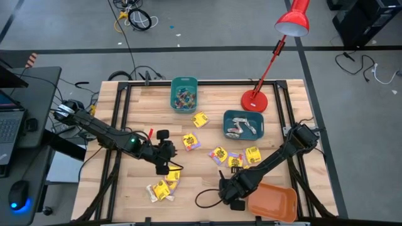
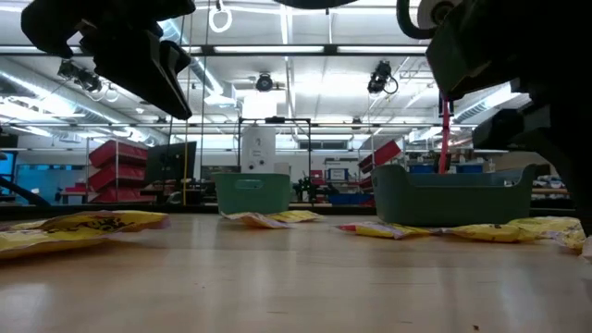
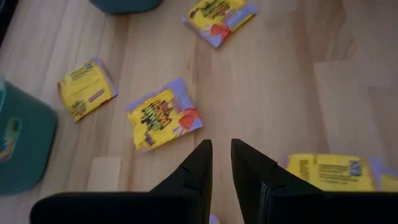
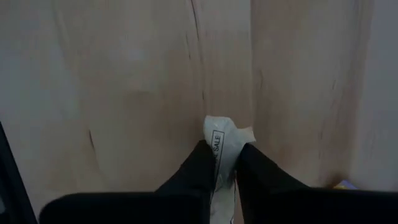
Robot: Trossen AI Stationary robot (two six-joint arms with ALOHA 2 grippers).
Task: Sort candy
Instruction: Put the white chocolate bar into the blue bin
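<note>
Now lift straight up with right gripper (image 4: 225, 163) clamped on pale wrapped candy (image 4: 220, 138), probably a stick piece; left gripper (image 3: 221, 163) nearly together, empty; carry to bin (image 1: 244, 123).

A pale wooden surface (image 1: 125, 125) is seen from above. On it are set two teal bins (image 1: 184, 93), an orange bin (image 1: 273, 202) at the near right corner and a red lamp base (image 1: 254, 100). Yellow candy packets (image 1: 191, 142) are scattered across its middle.
</note>
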